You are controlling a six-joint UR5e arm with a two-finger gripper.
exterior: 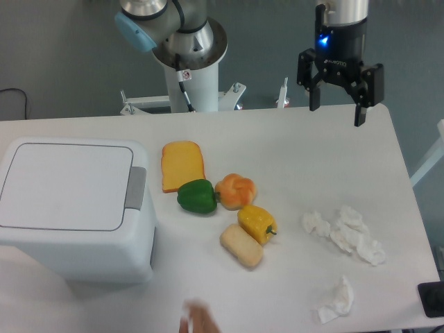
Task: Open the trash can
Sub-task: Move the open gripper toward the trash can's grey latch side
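Trash can [73,208] at the near-left corner of the table [291,149], lid flat and shut, grey push tab [135,188] on the side facing the foods. Tool [340,104] far off from the trash can, hanging above the table's far edge, fingers spread wide, nothing between them.

Likely trouble, judged from here: a long diagonal run to the tab, passing over the foods. Just beside the tab, toast [183,165] and green pepper [198,196] (closest of the lot); a low approach could shove either against the trash can's wall. A press landing on the lid panel rather than the tab would probably do nothing, or tip the light box. Wide fingers could also straddle the tab instead of pushing it.

Room: bare table behind the trash can and along the far edge; cluttered middle with bun [236,191], yellow pepper [257,223], pale roll [241,245]; crumpled tissues [343,232] well away. Trash can's left wall at the frame's edge, so no reading of space there. Something blurred at the near edge [198,320], unidentifiable.
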